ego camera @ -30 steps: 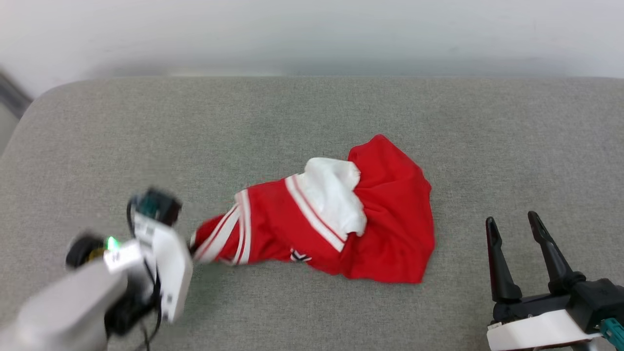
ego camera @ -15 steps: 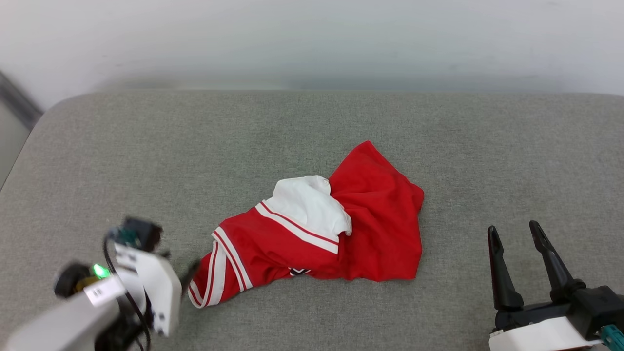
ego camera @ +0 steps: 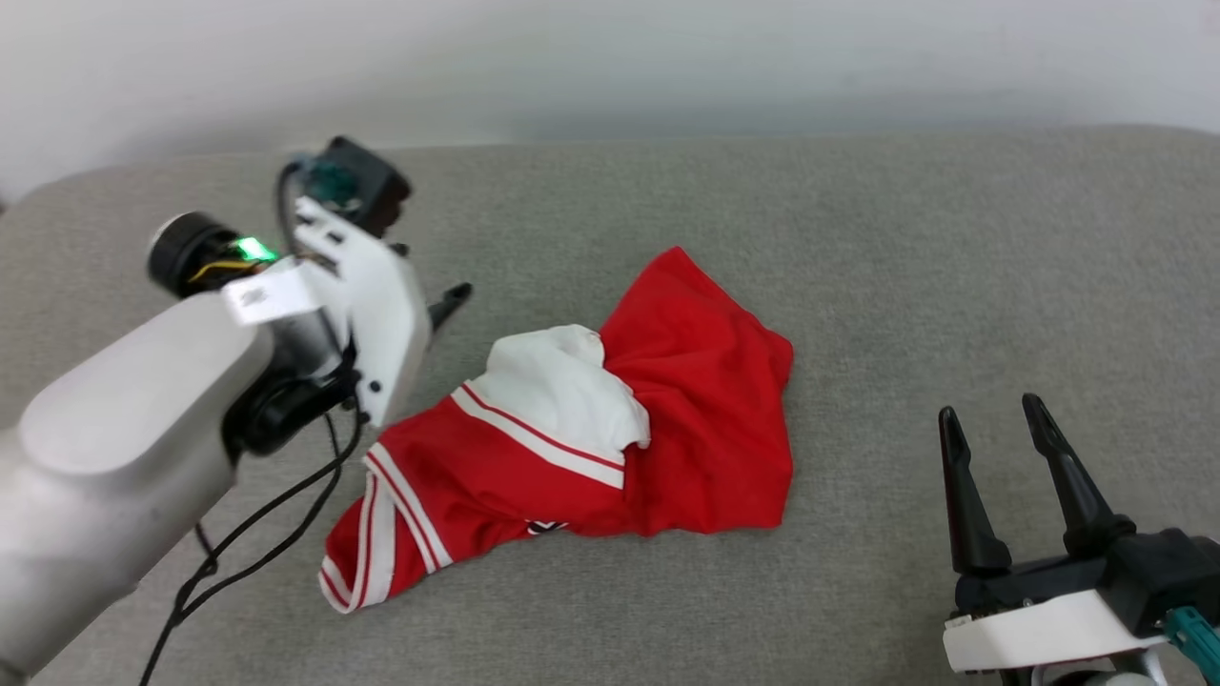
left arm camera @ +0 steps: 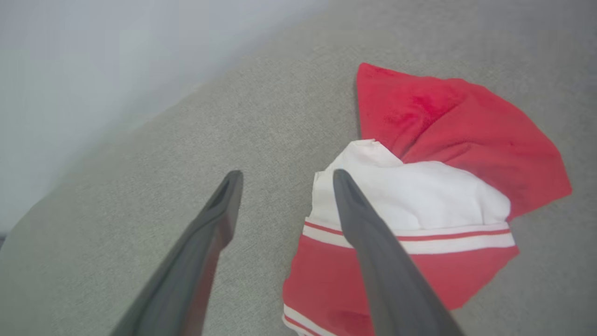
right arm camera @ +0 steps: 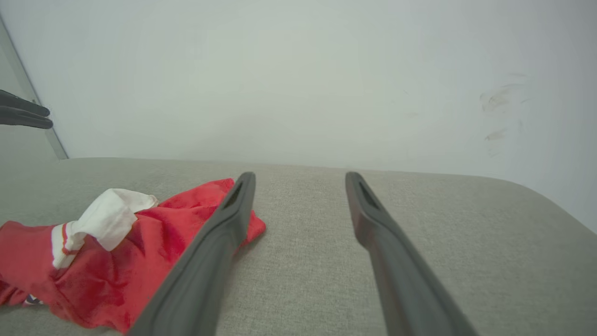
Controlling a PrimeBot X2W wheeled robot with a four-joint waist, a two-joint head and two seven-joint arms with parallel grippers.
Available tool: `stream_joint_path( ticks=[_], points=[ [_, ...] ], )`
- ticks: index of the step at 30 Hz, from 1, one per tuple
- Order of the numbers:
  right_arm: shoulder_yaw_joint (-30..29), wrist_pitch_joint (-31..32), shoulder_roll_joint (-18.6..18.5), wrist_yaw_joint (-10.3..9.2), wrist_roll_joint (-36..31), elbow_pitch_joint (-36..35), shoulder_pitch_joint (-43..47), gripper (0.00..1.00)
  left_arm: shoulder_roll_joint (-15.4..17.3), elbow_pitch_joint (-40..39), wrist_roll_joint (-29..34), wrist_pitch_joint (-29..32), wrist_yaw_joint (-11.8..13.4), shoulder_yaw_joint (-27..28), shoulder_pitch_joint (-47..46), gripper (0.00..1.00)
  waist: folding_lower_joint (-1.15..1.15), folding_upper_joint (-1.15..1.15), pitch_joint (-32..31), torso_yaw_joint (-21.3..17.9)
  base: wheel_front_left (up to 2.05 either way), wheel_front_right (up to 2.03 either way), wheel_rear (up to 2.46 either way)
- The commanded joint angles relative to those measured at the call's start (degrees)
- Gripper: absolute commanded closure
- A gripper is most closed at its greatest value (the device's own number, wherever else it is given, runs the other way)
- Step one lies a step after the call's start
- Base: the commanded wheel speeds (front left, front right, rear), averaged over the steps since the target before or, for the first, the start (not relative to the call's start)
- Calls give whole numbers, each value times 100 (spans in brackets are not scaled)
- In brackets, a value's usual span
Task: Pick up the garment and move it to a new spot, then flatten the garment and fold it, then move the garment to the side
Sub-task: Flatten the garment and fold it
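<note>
The garment (ego camera: 686,410) lies crumpled in the middle of the grey padded surface, red with a white sleeve (ego camera: 558,391) bunched on top and striped trim at its near left end. My left gripper (ego camera: 443,307) hovers above the surface just left of it, open and holding nothing. In the left wrist view its fingers (left arm camera: 284,175) stand apart over bare padding, with the garment (left arm camera: 447,130) to their right. Well to the garment's right, my right gripper (ego camera: 989,410) hovers open and empty. Through the right wrist view the garment (right arm camera: 116,261) lies left of the spread fingers (right arm camera: 301,177).
The grey padded surface (ego camera: 905,238) has rounded corners and ends at a pale wall (ego camera: 610,57) behind. A black cable (ego camera: 257,534) hangs from my left arm near the garment's striped end. Bare padding lies to the right of the garment and beyond it.
My left gripper opened and let go of the garment's striped end, then rose and moved toward the back. The garment settled slack. The head camera shifted; the right gripper stayed open.
</note>
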Motion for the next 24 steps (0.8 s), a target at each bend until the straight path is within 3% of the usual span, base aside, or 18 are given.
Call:
stream_joint_path(
  ticks=[1,5,10,21,22,23,24],
  points=[
    [1,-11,14,-2,-48,-17,-59,0,-32,28,-40,47,-36,-31,-54,0,0,0,120,-114,0,0,0],
    [37,-11,14,-2,-29,-22,-223,0,-434,481,-305,764,-417,-179,-395,0,0,0,347,-300,0,0,0],
    [91,-11,14,-3,7,-35,-399,0,-820,1297,-395,1458,-723,-416,-652,0,0,0,638,-528,0,0,0],
    [87,-11,14,-3,65,-26,-581,0,-1403,2576,-328,2202,-1008,-790,-49,0,0,0,959,-786,0,0,0],
    [71,-11,13,-3,62,-20,-580,0,-1424,2597,-300,2211,-1010,-812,21,53,0,0,957,-780,0,0,0],
    [59,-11,14,-3,57,-18,-576,0,-1446,2570,-279,2186,-1010,-829,61,100,0,0,952,-767,0,0,0],
    [41,-11,14,-2,47,-11,-569,0,-1454,2525,-238,2145,-1013,-843,66,100,0,0,936,-746,0,0,0]
  ],
)
